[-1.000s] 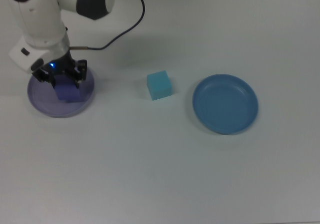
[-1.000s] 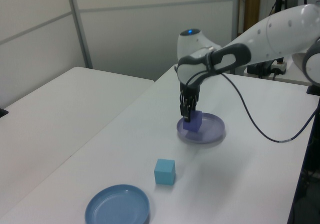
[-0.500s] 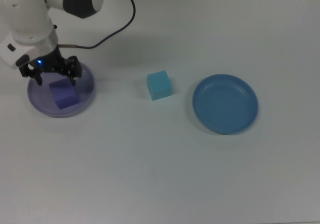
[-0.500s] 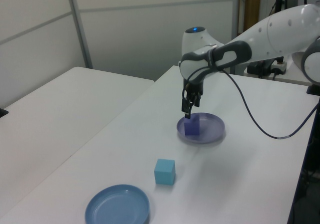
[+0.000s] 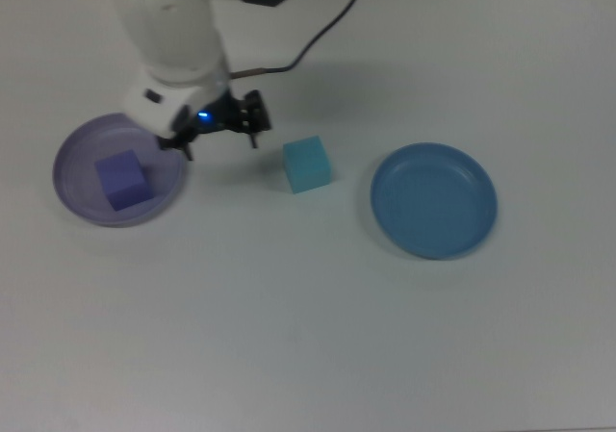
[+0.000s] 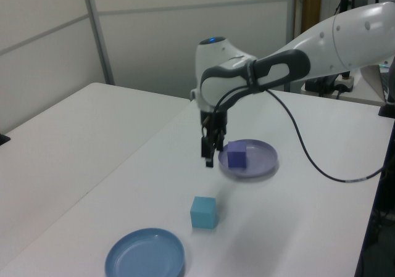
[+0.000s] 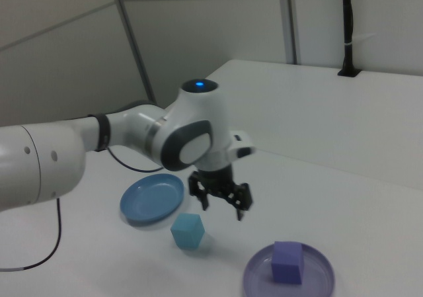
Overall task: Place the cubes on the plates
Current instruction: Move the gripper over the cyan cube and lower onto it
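Teal cube on tabletop, between lavender plate and blue plate; purple cube already inside lavender plate. Gripper hovers above tabletop just beside teal cube, on lavender-plate side, fingers spread, holding nothing. Teal cube looks light, matte, slightly soft foam; likely grips easily across two opposite flat faces, gentle squeeze enough
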